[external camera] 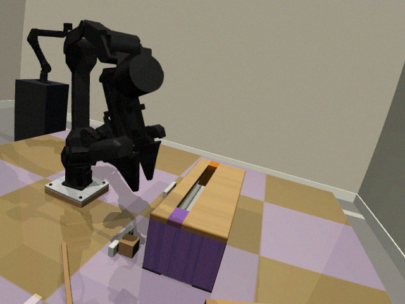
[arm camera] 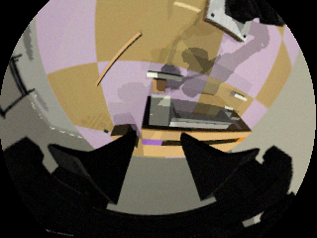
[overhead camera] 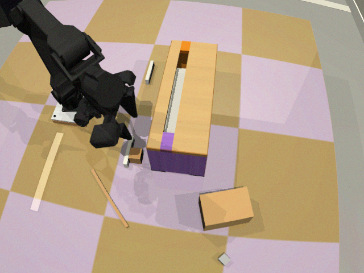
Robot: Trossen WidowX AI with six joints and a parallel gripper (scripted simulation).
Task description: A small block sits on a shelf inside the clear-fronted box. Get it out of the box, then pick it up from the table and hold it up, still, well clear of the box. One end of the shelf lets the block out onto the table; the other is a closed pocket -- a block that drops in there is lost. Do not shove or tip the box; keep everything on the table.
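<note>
- Black parallel-jaw gripper (overhead camera: 132,127): parted, gripping nothing, hovering above table.
- Small brown wooden block (overhead camera: 135,155): on table, at gripper's 6 o'clock, beside long wooden-topped purple box (overhead camera: 192,96).

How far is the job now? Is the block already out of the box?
Done: the small brown block lies on the table beside the purple end of the box. In hand: the open, empty gripper hangs above the table near the block. Left: lower, grasp the block, lift it and hold it still, clear of the box.
</note>
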